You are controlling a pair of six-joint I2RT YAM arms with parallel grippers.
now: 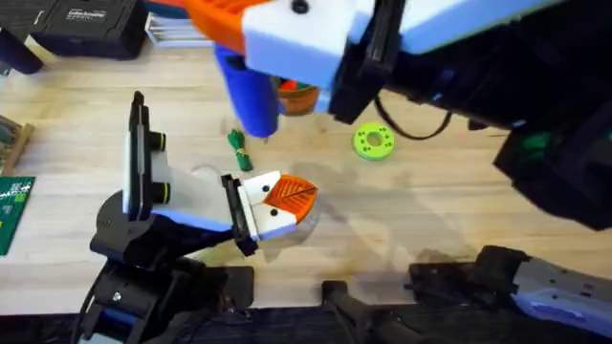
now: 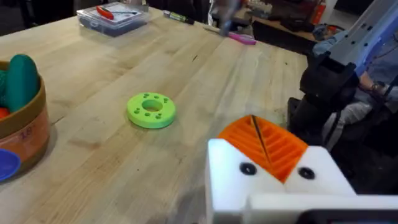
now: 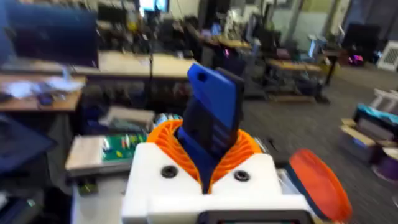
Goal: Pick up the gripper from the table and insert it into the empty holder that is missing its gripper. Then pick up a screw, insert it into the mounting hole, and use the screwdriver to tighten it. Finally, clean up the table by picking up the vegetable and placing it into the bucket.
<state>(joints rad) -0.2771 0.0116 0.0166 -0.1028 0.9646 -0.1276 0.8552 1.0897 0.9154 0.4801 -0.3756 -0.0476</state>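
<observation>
- While the right gripper [image 1: 287,38] hangs high and close under the overhead camera, big and blurry, it is clamped on the blue screwdriver [image 1: 247,91], which points down at the table.
- From the right wrist, the screwdriver [image 3: 211,118] stands between the two orange pads [image 3: 239,152], and both pads press on it.
- Down on the table the left gripper [image 1: 277,203] lies low, with its white mounts [image 1: 258,215] and orange pads together. I see nothing between them.
- From the left wrist, the two orange pads [image 2: 273,146] meet in a thin dark line, with one screw head on each white mount.
- Just past the left gripper lies the small green vegetable [image 1: 238,150] on the bare wood. It is near the tip of the screwdriver but does not touch it.
- Behind the screwdriver sits the bucket [image 1: 296,96], mostly hidden by the blue tool and the right gripper.
- From the left wrist, the bucket [image 2: 28,124] is well off to one side, with green and red toy bits in it.
- A round green disc [image 1: 373,141] with holes lies alone on the table [image 1: 430,201], well apart from the vegetable.
- A clear box [image 2: 112,17] with red things sits at the far edge of the table.
- A green board [image 1: 11,210] lies at the left edge of the table.
</observation>
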